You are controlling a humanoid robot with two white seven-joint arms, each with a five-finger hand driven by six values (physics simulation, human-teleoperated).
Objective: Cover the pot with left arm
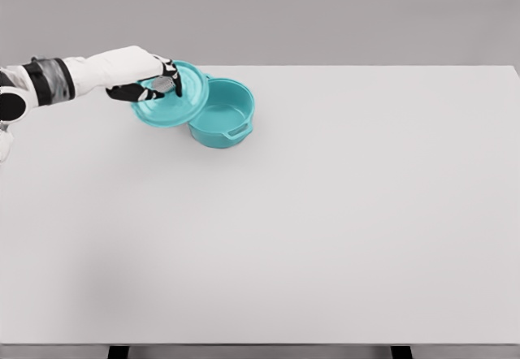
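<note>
A teal pot (224,115) stands uncovered at the far left of the white table (325,213), one side handle facing the front. Its teal lid (172,99) is tilted, its right edge overlapping the pot's left rim. My left hand (159,83) reaches in from the left edge and is shut on the lid's knob, dark fingers curled over the top. The knob itself is visible between the fingers.
Only the white arm (73,75) crosses the table's far left corner. The table's front edge runs along the bottom of the view.
</note>
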